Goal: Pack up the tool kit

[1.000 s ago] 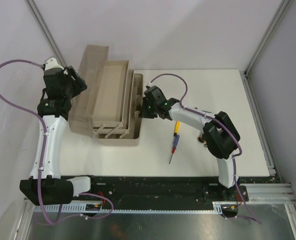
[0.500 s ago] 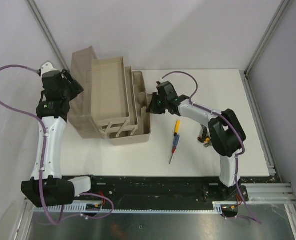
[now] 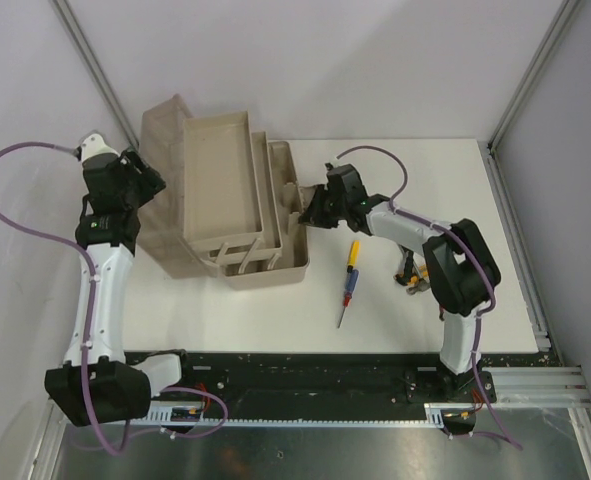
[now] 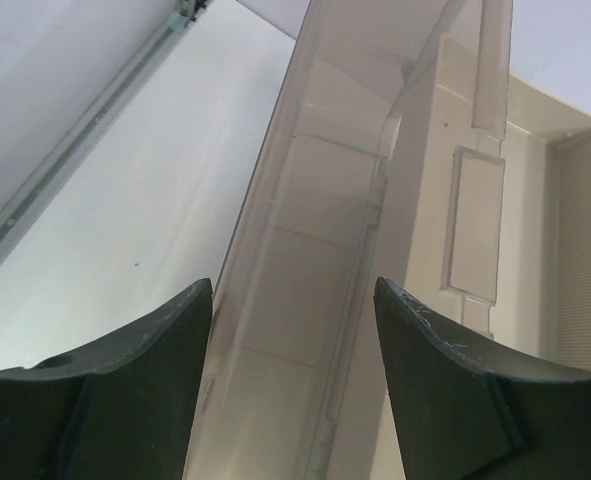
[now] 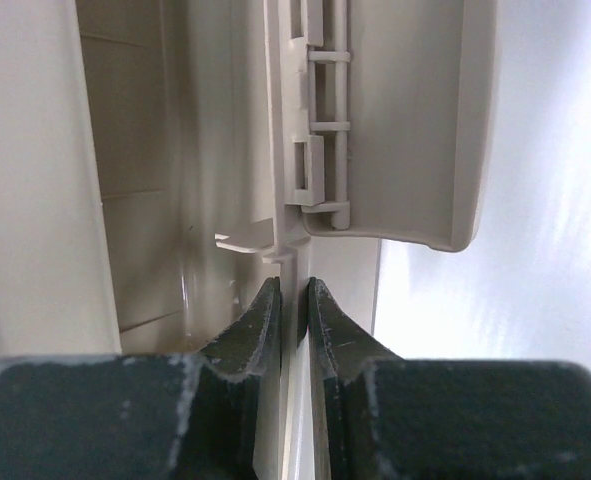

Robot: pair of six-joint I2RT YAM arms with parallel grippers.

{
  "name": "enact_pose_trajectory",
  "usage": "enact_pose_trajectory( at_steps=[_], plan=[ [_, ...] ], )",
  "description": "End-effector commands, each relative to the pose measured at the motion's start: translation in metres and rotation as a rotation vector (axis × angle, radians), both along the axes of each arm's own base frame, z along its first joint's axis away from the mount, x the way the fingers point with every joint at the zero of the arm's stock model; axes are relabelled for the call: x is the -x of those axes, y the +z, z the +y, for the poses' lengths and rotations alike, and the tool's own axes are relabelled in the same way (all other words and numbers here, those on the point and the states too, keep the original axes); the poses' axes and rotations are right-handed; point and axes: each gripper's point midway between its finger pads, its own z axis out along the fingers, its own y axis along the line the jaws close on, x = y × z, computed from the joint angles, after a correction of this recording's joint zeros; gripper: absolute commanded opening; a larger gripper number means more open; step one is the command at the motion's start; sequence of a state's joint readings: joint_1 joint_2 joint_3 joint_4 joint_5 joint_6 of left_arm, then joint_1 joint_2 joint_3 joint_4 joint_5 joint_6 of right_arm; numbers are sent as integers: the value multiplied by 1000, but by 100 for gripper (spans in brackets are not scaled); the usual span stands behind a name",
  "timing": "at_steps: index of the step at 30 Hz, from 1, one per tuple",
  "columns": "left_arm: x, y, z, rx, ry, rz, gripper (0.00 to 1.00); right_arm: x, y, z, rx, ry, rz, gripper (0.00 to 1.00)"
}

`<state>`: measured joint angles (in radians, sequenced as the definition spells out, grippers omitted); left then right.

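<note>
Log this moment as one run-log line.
left gripper: astride lid, grip unclear | right gripper: shut on toolbox wall | screwdriver: on table, unpacked

White table (image 3: 425,180) bears toolbox (image 3: 270,272) and screwdriver (image 3: 349,280).

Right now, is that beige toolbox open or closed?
Open. The toolbox has its translucent lid swung back on the left, and its trays are fanned out in steps, their insides showing from above.

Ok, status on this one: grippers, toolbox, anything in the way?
Left gripper wide around the lid, grip unclear. Right gripper shut on the toolbox wall. Toolbox open, trays fanned out. Screwdriver loose on the table, outside it.
</note>
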<state>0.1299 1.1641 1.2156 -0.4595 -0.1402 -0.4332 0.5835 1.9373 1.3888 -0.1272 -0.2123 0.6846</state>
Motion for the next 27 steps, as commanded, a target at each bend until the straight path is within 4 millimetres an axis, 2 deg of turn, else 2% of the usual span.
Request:
enact_pose_trajectory(
  at_steps=[1, 5, 8, 13, 17, 22, 27],
  plan=[
    [27, -99, -45, 105, -230, 344, 68, 10, -41, -56, 142, -100, 109, 0],
    [16, -106, -51, 128, -264, 340, 68, 10, -41, -72, 171, -150, 101, 0],
    [7, -109, -57, 148, -299, 326, 68, 11, -44, -76, 178, -168, 105, 0],
    [-8, -114, -69, 186, -360, 293, 67, 12, -55, -73, 166, -158, 128, 0],
    [-10, -128, -75, 218, -385, 290, 66, 12, -63, -68, 140, -142, 148, 0],
    [-8, -144, -65, 192, -327, 313, 66, 10, -66, -63, 112, -132, 156, 0],
    [-6, -162, -40, 158, -169, 360, 66, 9, -67, -62, 103, -136, 161, 0]
  ],
)
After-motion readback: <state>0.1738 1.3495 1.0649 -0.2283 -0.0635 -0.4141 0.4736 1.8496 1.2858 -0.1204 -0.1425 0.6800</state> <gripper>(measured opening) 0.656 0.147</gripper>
